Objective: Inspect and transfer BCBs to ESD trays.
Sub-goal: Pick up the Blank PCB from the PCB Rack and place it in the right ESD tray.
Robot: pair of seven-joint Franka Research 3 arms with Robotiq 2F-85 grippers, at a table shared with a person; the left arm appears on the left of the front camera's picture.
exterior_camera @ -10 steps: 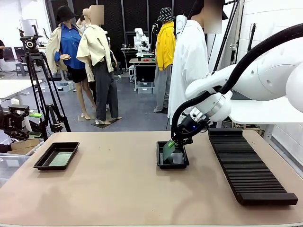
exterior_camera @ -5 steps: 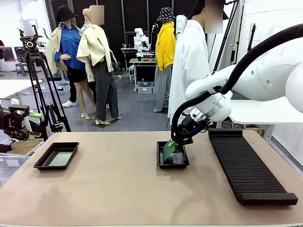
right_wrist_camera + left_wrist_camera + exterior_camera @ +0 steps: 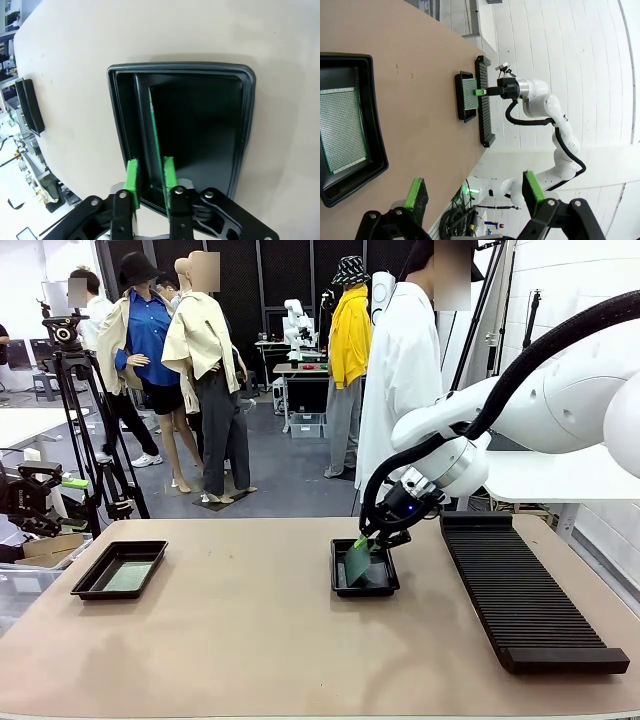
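My right gripper (image 3: 372,540) hangs over the right ESD tray (image 3: 365,591). A green BCB (image 3: 357,560) stands on edge in that tray, leaning. In the right wrist view the BCB's thin edge (image 3: 154,125) runs between the green pads (image 3: 132,175), which stand apart with a gap beside the board; the tray rim (image 3: 247,115) surrounds it. My left gripper (image 3: 472,187) is open, hovering beside the left ESD tray (image 3: 375,145), where another BCB (image 3: 342,130) lies flat. That tray (image 3: 85,585) sits at the table's left.
A long black ribbed rack (image 3: 520,590) lies right of the right tray. A person in a white coat (image 3: 400,370) stands at the far side. A camera tripod (image 3: 75,420) is off the far left corner.
The right gripper's pads have parted from the board. The board now leans more in the tray. The left arm has not moved.
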